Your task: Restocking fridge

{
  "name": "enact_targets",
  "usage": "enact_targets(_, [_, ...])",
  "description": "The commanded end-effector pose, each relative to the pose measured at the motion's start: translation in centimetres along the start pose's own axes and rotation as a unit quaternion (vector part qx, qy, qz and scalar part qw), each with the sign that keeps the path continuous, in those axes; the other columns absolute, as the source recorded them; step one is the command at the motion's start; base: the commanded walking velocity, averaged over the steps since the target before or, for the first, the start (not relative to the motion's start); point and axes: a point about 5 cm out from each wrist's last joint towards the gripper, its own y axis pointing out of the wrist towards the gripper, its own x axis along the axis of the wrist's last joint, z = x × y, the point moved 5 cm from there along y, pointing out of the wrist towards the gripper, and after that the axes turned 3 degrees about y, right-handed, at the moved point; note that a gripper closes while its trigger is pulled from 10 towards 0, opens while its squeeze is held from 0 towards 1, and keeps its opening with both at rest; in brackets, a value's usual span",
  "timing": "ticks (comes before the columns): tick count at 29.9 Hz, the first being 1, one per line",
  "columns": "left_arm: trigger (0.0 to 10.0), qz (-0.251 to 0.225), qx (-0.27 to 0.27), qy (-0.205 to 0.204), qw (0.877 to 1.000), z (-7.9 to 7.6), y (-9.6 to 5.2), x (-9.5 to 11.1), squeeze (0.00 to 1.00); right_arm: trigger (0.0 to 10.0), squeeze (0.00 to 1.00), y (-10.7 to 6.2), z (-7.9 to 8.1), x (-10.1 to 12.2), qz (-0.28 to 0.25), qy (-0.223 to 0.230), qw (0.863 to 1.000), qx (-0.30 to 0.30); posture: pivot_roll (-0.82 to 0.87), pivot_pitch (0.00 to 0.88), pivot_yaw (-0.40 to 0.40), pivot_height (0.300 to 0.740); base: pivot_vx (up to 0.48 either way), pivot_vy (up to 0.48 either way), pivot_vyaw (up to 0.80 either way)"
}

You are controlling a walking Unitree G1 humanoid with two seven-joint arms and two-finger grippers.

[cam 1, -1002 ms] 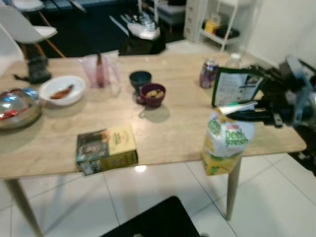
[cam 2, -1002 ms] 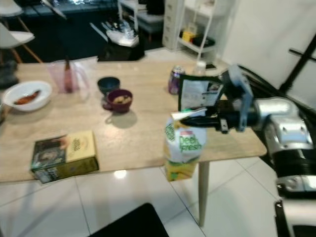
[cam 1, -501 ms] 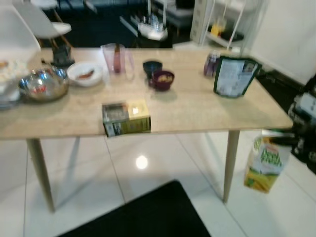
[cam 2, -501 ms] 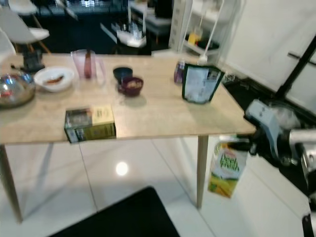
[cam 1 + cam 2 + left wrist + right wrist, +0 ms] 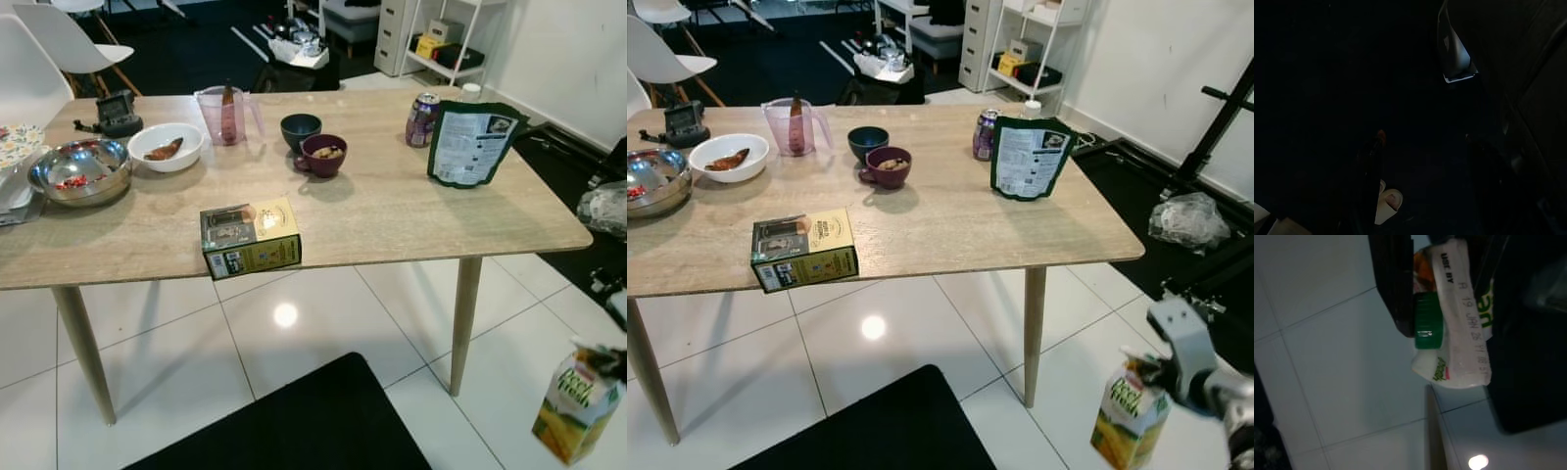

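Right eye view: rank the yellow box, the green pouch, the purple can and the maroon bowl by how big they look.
1. Yellow box, though it sits nearest the camera.
2. Green pouch; close to the box, so their order is unsure.
3. Maroon bowl.
4. Purple can, partly hidden behind the pouch.

Wooden surface (image 5: 950,230): box (image 5: 804,252) at near edge; bowls (image 5: 885,166), can (image 5: 986,134), pouch (image 5: 1029,157) farther back. Right end effector (image 5: 1151,371) gripping juice carton (image 5: 1130,415) over tiled floor (image 5: 911,343), beyond surface's right corner.

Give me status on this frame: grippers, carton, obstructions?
Right gripper shut on juice carton by its top seam, carried low over floor tiles, off the table. Left arm idle, view dark. No obstruction visible.
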Motion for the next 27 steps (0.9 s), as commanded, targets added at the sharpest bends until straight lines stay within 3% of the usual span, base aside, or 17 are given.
enact_targets(1, [10.0, -0.048, -0.008, 0.017, 0.999, -0.6, 0.4, 3.3, 0.00, 10.0, 0.00, 0.0, -0.5, -2.3, 0.009, 0.050, 0.997, -0.056, -0.02, 0.000, -0.056, 0.740, 0.000, 0.000, 0.00])
enact_targets(4, [10.0, -0.048, -0.007, 0.018, 0.999, -0.6, 0.4, 3.3, 0.00, 10.0, 0.00, 0.2, -0.1, -3.5, 0.014, 0.077, 0.994, -0.072, -0.02, 0.000, -0.053, 0.740, 0.000, 0.000, 0.00])
enact_targets(6, [10.0, -0.050, -0.004, 0.019, 0.999, -0.5, 0.4, 3.4, 0.00, 10.0, 0.00, 0.4, 0.8, -6.1, 0.032, 0.133, 0.985, -0.102, -0.01, 0.000, -0.053, 0.740, 0.000, 0.000, 0.00])
enact_targets(10, [10.0, -0.051, -0.003, 0.019, 0.999, -0.5, 0.4, 3.5, 0.00, 10.0, 0.00, 0.4, 1.5, -7.4, 0.044, 0.155, 0.981, -0.111, -0.01, 0.000, -0.051, 0.740, 0.000, 0.000, 0.00])
enact_targets(14, [10.0, -0.050, 0.002, 0.022, 0.998, -0.3, 0.4, 3.8, 0.00, 10.0, 0.00, -0.4, 6.8, -15.7, 0.153, 0.187, 0.963, -0.119, -0.01, 0.000, -0.031, 0.740, 0.000, 0.000, -0.34])
enact_targets(15, [10.0, -0.050, 0.002, 0.022, 0.998, -0.3, 0.4, 3.8, 0.00, 10.0, 0.00, -0.4, 6.8, -15.7, 0.153, 0.187, 0.963, -0.119, -0.01, 0.000, -0.031, 0.740, 0.000, 0.000, -0.79])
enact_targets(17, [10.0, -0.051, 0.004, 0.024, 0.998, -0.2, 0.4, 3.9, 0.00, 10.0, 0.00, -0.9, 8.6, -17.8, 0.188, 0.167, 0.962, -0.106, -0.01, 0.000, -0.024, 0.740, 0.000, 0.000, -0.79])
enact_targets(23, [10.0, -0.053, 0.005, 0.031, 0.998, 0.0, 0.4, 4.4, 0.00, 10.0, 0.00, -0.7, 10.3, -18.2, 0.193, 0.157, 0.965, -0.087, -0.02, 0.000, -0.008, 0.740, 0.000, 0.000, -0.79])
enact_targets(27, [10.0, -0.058, 0.006, 0.036, 0.998, 0.2, 0.5, 5.1, 0.00, 10.0, 0.00, -0.1, 10.8, -17.1, 0.184, 0.119, 0.973, -0.076, -0.02, 0.000, -0.007, 0.740, 0.000, 0.000, -0.78])
